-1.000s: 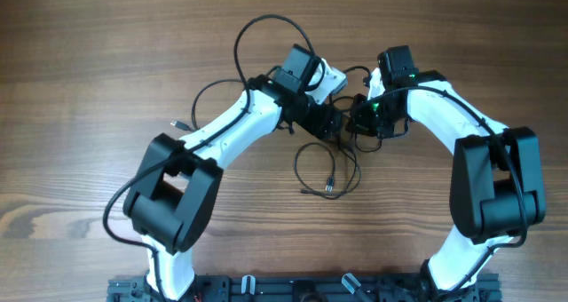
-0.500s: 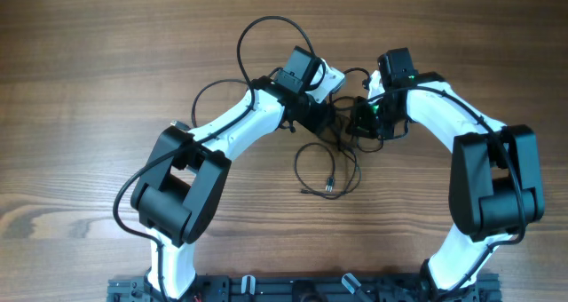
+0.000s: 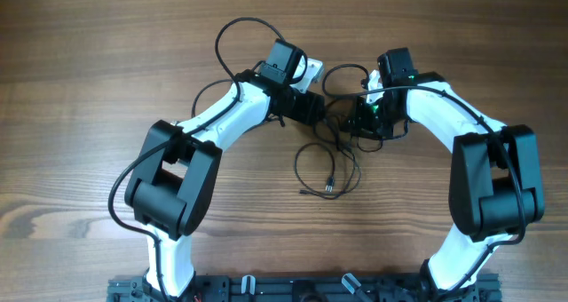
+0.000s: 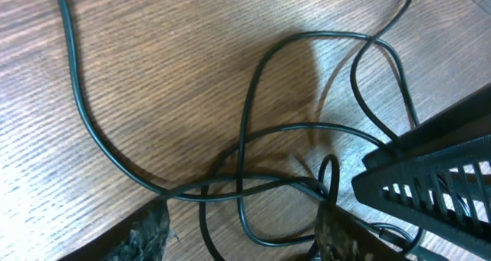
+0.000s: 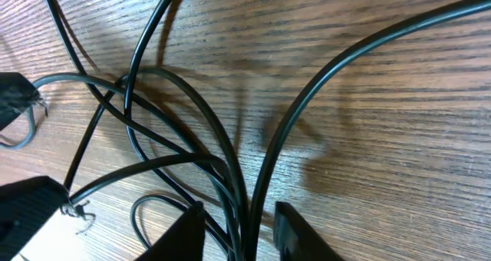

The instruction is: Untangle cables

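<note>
Left jaws stand apart, with crossed strands of the black cables lying between them on the table. Right jaws, narrowly apart, straddle a bunch of strands; neither pair pinches any.

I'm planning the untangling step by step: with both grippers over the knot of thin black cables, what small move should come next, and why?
Probably close the left gripper on the thin black cables crossing between its open jaws, then ease them away. The right gripper straddles several strands with jaws apart, so nothing is held yet.
</note>
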You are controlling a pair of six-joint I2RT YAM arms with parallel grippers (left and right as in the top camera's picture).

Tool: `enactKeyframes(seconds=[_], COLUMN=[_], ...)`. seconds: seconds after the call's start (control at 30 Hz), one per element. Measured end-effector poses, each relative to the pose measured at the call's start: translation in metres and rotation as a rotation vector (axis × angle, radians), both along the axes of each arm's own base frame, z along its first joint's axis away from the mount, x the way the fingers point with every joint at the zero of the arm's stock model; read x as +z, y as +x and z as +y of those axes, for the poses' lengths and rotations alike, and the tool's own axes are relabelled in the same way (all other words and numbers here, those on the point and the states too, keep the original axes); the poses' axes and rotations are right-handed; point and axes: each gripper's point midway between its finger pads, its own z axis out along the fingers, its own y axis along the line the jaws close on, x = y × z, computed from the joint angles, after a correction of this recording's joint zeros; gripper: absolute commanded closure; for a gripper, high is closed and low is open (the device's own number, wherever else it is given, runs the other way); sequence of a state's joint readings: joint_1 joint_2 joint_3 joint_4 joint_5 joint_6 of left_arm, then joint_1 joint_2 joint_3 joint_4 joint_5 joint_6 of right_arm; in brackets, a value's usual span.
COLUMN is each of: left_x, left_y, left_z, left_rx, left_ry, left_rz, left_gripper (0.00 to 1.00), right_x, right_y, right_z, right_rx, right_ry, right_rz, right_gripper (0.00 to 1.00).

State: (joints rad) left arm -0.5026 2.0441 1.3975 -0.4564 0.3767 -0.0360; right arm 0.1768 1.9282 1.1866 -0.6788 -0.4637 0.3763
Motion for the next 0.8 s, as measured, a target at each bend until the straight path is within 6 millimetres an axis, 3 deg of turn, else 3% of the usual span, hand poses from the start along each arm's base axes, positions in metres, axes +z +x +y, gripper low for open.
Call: enactKeyframes(seconds=[0.37, 0.5, 0.57, 0.6, 0.63, 0.67, 0.8], left_x=[-0.023, -0.024, -0.022, -0.021, -0.018, -0.016, -0.012], left_y=[-0.027, -0.033, -0.040, -0.042, -0.045, -0.046, -0.040], left_z=[0.004, -0.001, -0.008, -0.011, -0.014, -0.016, -0.005], left_rx=[0.006, 0.004, -0.018, -0.029, -0.037, -0.037, 0.042], left_ry=[0.022, 0.020, -0.007, -0.021, -0.049, -0.074, -0.126], left_rz=[0.092, 0.109, 0.126, 0.134, 0.153, 0.173, 0.243], left_gripper=[0.50, 0.74, 0.81, 0.80, 0.48, 0.37, 0.27], right_x=[0.000, 0.000, 0.000, 0.000, 0.000, 0.000, 0.000], right_y=[0.001, 0.001, 0.001, 0.001, 0.001, 0.001, 0.001], right_z=[0.000, 0.000, 0.000, 0.000, 0.000, 0.000, 0.000], right_rx=[0.000, 0.000, 0.000, 0.000, 0.000, 0.000, 0.000], right_ry=[0.001, 0.001, 0.001, 0.001, 0.001, 0.001, 0.001], right_rz=[-0.004, -0.004, -0.004, -0.004, -0.004, -0.004, -0.004], right_gripper=[0.66, 0.66, 0.65, 0.65, 0.65, 0.65, 0.65])
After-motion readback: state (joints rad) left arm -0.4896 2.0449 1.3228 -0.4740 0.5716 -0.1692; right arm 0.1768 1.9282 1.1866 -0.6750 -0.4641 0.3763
